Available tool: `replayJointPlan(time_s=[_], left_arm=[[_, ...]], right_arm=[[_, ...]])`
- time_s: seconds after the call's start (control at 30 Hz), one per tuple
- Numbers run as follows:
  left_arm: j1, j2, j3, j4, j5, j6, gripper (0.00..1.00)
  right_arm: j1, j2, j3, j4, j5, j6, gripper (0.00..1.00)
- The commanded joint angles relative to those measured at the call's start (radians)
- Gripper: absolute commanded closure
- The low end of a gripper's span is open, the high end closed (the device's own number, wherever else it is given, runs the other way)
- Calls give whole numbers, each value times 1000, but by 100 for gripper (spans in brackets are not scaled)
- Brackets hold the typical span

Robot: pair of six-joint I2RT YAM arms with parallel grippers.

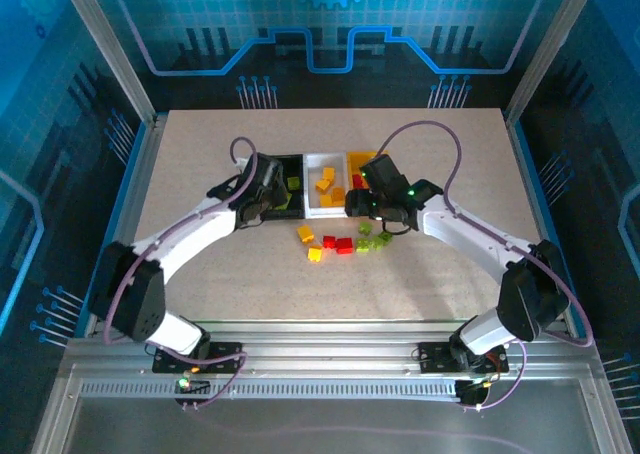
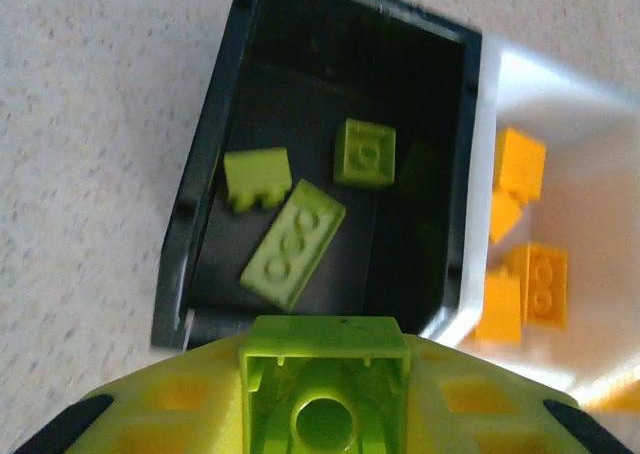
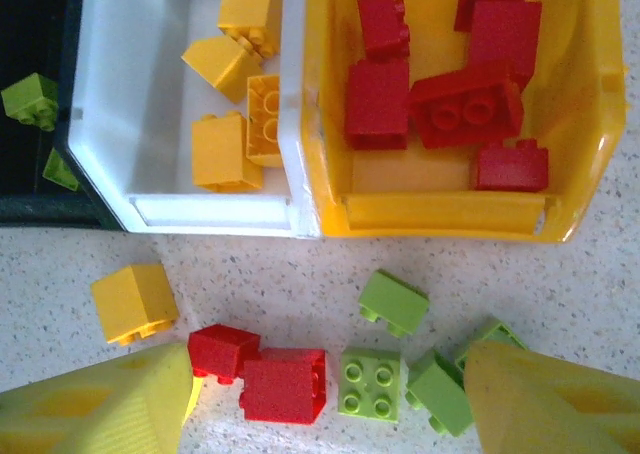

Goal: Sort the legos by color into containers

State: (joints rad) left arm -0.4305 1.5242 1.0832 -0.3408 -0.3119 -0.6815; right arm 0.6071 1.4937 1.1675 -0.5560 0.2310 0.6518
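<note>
Pinching a green lego point(image 2: 325, 359), the left claw point(image 2: 322, 414) hangs at 6 o'clock of the black bin point(image 2: 190, 244) in its wrist view; three green legos point(image 2: 293, 244) lie inside. The right claw point(image 3: 325, 369) is spread over loose legos point(image 3: 285, 384) on the tabletop point(image 3: 300, 284), 5 o'clock of the white bin point(image 3: 200, 214).

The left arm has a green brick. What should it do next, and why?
Probably nudge the left gripper forward and open its fingers. Its lime green brick hangs over the near wall of the black bin, and the three green bricks inside match it.
</note>
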Motion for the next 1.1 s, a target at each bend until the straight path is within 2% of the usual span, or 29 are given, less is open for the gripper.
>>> replayJointPlan(time_s=[0.0, 0.23, 0.47, 0.53, 0.7, 0.83, 1.07], left_arm=[[22, 114, 100, 25, -27, 8, 69], [72, 302, 252, -15, 12, -7, 65], [74, 337, 293, -9, 57, -18, 37], [73, 324, 298, -8, 78, -24, 33], [61, 214, 267, 15, 142, -44, 19], [31, 81, 189, 52, 187, -49, 3], [-4, -164, -61, 104, 278, -102, 1]], right_arm=[[-10, -57, -48, 5, 0, 25, 26], [-10, -116, -117, 7, -36, 15, 26], [-7, -153, -158, 24, -114, -25, 25], [-4, -159, -160, 21, -121, -33, 25], [0, -161, -163, 21, -144, -62, 25], [13, -145, -155, 30, -171, -92, 27], [87, -37, -81, 40, -193, -143, 28]])
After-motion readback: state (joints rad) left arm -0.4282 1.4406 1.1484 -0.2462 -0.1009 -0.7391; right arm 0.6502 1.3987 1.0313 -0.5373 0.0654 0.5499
